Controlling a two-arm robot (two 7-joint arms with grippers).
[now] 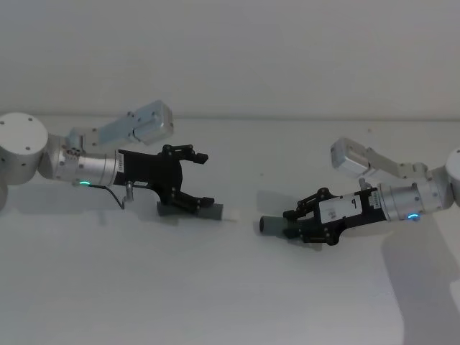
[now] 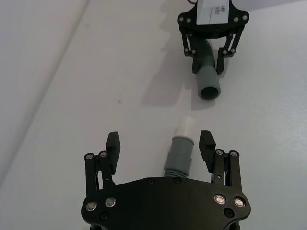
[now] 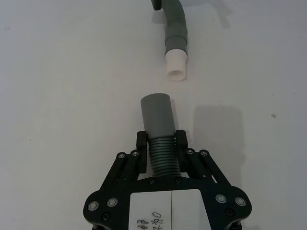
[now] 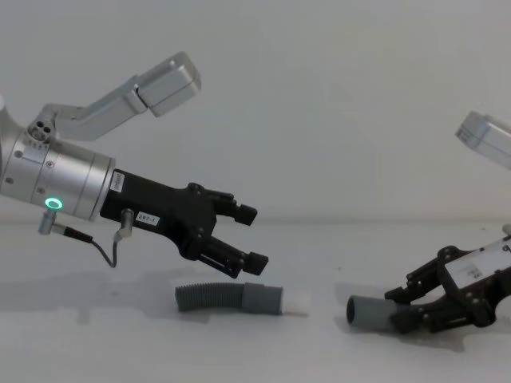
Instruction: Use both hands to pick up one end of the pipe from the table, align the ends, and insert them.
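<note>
One pipe piece [image 4: 227, 297], ribbed grey with a smooth cuff [image 2: 181, 153] and a white tip [image 1: 231, 213], lies flat on the table [image 1: 215, 287]. My left gripper [image 1: 206, 180] hangs open just above it, tilted down, with its fingers either side of the cuff and touching nothing. To the right, my right gripper [image 1: 293, 223] is shut on the ribbed part of the other pipe piece [image 3: 163, 155], low over the table. That piece's hollow round cuff [image 4: 367, 311] points at the white tip [image 3: 175, 64], a short gap apart and roughly in line.
The pale table stretches bare in front of both arms and ends at a back edge against a plain wall. Both silver forearms reach in from the sides.
</note>
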